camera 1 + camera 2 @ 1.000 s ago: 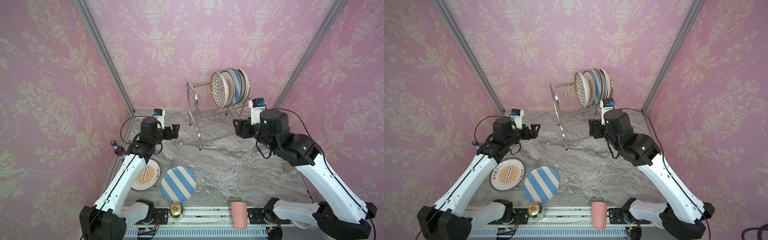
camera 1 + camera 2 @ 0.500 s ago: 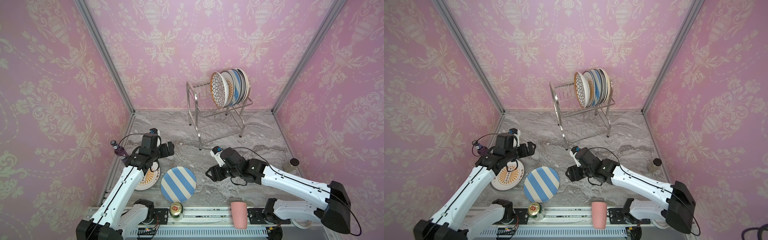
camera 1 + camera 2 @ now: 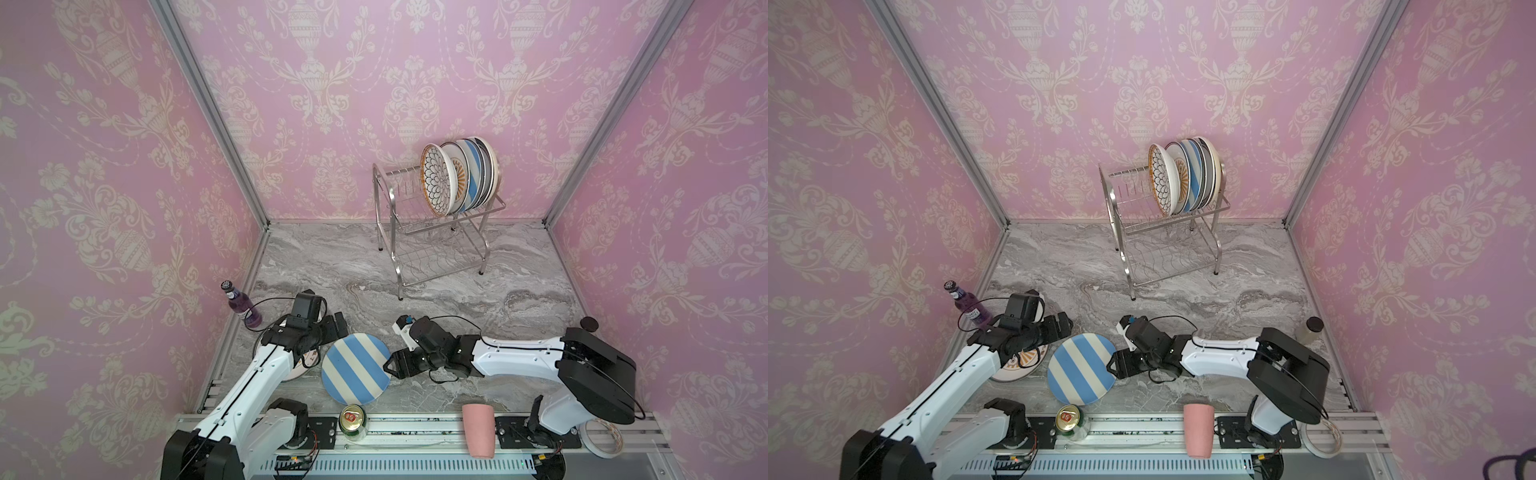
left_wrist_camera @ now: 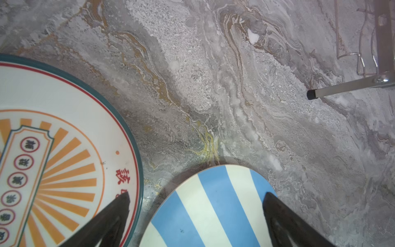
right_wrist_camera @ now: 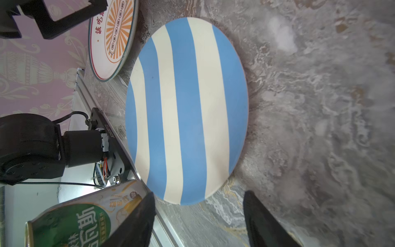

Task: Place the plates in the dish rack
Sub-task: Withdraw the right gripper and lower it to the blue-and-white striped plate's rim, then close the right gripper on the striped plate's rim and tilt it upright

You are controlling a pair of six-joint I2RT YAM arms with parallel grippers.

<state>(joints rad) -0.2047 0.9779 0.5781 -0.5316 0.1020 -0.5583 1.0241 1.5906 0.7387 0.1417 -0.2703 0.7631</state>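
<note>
A blue-white striped plate (image 3: 355,368) (image 3: 1080,370) lies flat near the front edge. An orange-sunburst plate (image 3: 1021,361) (image 4: 64,149) lies to its left, partly under my left arm. My left gripper (image 3: 336,326) (image 4: 196,198) is open and hovers over the gap between the two plates, holding nothing. My right gripper (image 3: 390,366) (image 5: 198,195) is open, low at the striped plate's (image 5: 186,111) right rim, which lies just ahead of its fingertips. The dish rack (image 3: 392,232) (image 3: 1121,232) stands at the back with several plates (image 3: 436,180) upright in its top tier.
A purple bottle (image 3: 243,309) stands by the left wall. A green can (image 3: 353,422) (image 5: 74,222), a pink cup (image 3: 478,430) and a tape roll (image 3: 602,436) sit along the front rail. A dark-capped bottle (image 3: 1310,330) stands at the right wall. The rack's leg (image 4: 342,87) shows beyond the left gripper.
Both arms came down from beside the rack to the front of the table. The right gripper reached the striped plate's right rim; the left gripper now hangs over both plates.
</note>
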